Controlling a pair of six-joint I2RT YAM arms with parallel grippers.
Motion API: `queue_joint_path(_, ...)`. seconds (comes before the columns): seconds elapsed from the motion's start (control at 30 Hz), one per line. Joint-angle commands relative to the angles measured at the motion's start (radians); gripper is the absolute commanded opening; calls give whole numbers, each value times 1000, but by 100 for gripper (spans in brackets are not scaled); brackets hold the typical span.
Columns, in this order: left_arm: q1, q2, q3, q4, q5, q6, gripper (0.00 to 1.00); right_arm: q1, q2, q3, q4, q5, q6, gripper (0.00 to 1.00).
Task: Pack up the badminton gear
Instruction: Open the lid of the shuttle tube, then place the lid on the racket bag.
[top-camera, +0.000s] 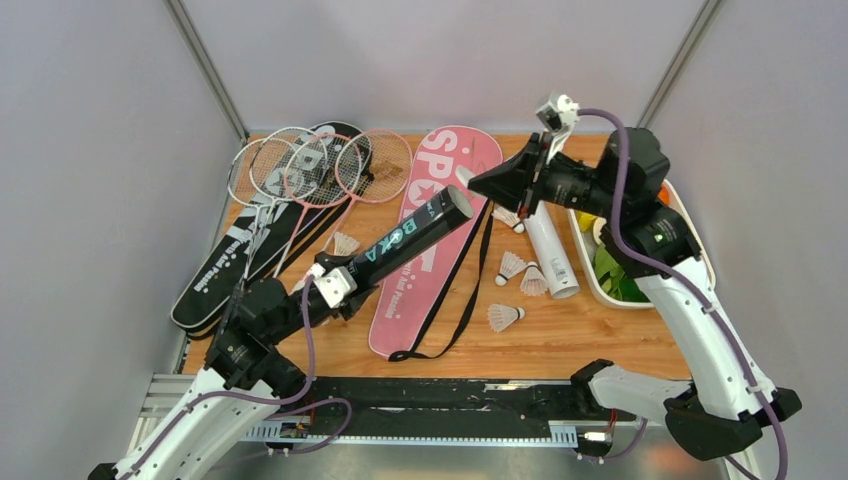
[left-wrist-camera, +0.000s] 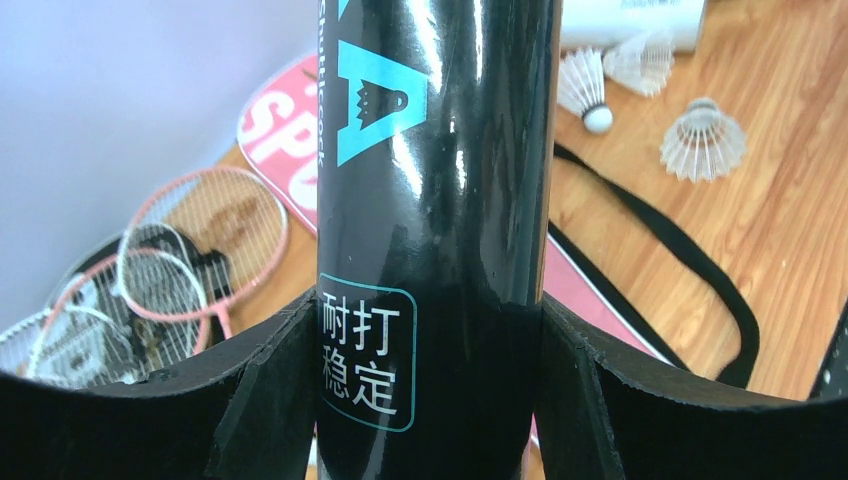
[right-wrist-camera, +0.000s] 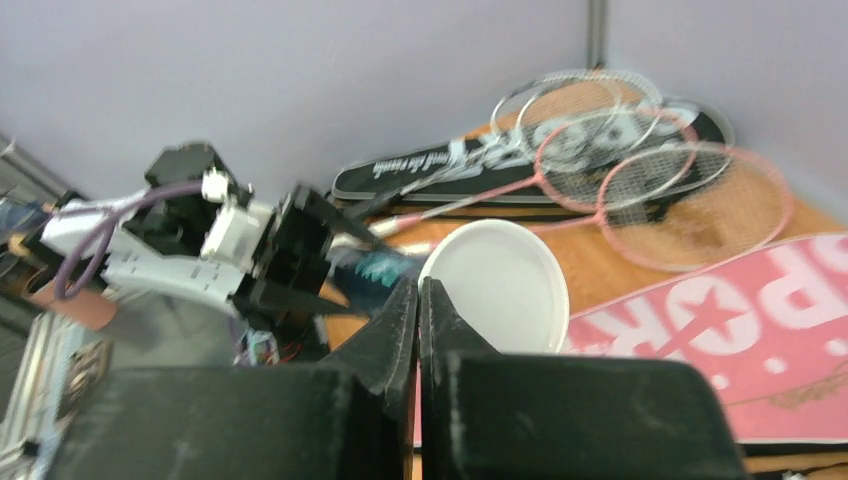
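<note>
My left gripper (top-camera: 345, 285) (left-wrist-camera: 430, 310) is shut on the lower part of a long black tube (top-camera: 410, 235) (left-wrist-camera: 440, 150), holding it tilted up toward the far right above the pink bag (top-camera: 440, 160). My right gripper (top-camera: 478, 183) (right-wrist-camera: 417, 285) is shut, its tips at the tube's upper end. A white round lid (right-wrist-camera: 497, 285) shows just beyond them; I cannot tell whether it is pinched. A white tube (top-camera: 548, 250) lies on the table with shuttlecocks (top-camera: 505, 318) (top-camera: 512, 266) scattered near it. Several rackets (top-camera: 300, 165) rest on a black bag (top-camera: 215, 280) at the far left.
A white tray (top-camera: 700, 255) of toy vegetables stands at the right, under my right arm. The pink bag's black strap (top-camera: 465, 300) loops over the wooden table (top-camera: 600, 340). Grey walls close in the left, far and right sides.
</note>
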Motion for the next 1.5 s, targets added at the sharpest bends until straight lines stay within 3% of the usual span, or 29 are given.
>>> queue_joint_path(0.0, 5, -5, -15, -53, -20, 41, 0, -47, -68, 76, 109, 18, -8, 0)
queue_joint_path(0.27, 5, -5, 4, -49, -32, 12, 0, -50, -97, 14, 109, 144, -31, 0)
queue_joint_path(0.33, 6, -11, 9, -26, -91, -46, 0, -50, -85, -21, 108, 191, -11, 0)
queue_joint_path(0.57, 5, -36, 48, 67, -498, -255, 0, -50, -37, -190, 135, 337, 38, 0)
queue_joint_path(0.73, 5, 7, 129, 6, -625, -345, 0, -37, 45, -354, 253, 360, 61, 0)
queue_joint_path(0.9, 6, -1, 101, 33, -587, -334, 0, 50, 195, -450, 327, 503, 60, 0)
queue_joint_path(1.17, 6, -100, 47, 73, -533, -310, 0, 214, 489, -409, 394, 744, 50, 0)
queue_joint_path(1.3, 6, -138, 27, 81, -529, -307, 0, 244, 596, -368, 390, 775, 41, 1)
queue_joint_path(1.47, 6, -153, 29, 71, -538, -303, 0, 243, 628, -323, 353, 756, -11, 27)
